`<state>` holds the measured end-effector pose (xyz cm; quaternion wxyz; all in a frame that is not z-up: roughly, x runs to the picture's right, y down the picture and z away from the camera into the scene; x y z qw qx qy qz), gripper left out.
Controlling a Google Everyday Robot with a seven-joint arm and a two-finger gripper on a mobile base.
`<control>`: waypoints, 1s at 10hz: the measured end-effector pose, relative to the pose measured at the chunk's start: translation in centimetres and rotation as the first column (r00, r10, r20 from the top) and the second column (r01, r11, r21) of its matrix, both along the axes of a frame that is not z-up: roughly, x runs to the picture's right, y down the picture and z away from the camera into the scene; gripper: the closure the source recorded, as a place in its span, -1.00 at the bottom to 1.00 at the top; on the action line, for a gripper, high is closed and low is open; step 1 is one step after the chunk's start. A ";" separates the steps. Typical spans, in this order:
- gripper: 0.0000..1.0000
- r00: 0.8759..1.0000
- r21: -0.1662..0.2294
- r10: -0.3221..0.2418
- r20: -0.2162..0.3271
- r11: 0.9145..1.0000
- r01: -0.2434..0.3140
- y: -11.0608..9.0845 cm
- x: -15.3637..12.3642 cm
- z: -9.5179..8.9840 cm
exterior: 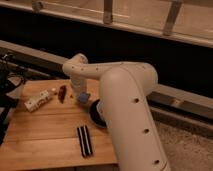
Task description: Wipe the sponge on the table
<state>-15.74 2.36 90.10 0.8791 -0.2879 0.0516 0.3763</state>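
Gripper (79, 91), at tip of smooth white arm (125, 100), sits low over the table (40, 135) far-middle; can't tell if it's spread or closed. Sponge (84, 97), small soft lt-blue block, right at its tip. Table: lt-brown planks w/ grain. Dark round dish (95, 114) just beside, partly behind arm. Black ridged bar (84, 140) near front edge. White oblong carton (39, 100) to the left. Bare wood front-left.

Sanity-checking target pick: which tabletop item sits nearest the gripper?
The sponge, the small light-blue block right at the gripper near the table's far edge; the white carton and black ridged bar lie farther off.
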 end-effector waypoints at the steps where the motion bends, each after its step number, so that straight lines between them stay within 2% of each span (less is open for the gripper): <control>1: 0.78 0.999 0.025 0.027 0.025 0.999 -0.028 -1.2 0.7 0.3; 2: 0.78 0.998 0.053 0.049 0.039 0.997 -0.051 -2.6 1.6 0.7; 3: 0.78 0.998 0.069 0.052 0.026 0.996 -0.054 -3.4 2.1 1.0; 4: 0.78 0.998 0.081 0.055 -0.001 0.995 -0.055 -3.8 2.5 1.3; 6: 0.78 0.990 0.113 0.094 -0.102 0.990 -0.082 -5.0 6.2 1.7; 8: 0.78 0.971 0.123 0.139 -0.197 0.986 -0.116 -5.3 9.9 1.8; 10: 0.78 0.939 0.134 0.227 -0.258 0.971 -0.198 -5.1 14.7 2.4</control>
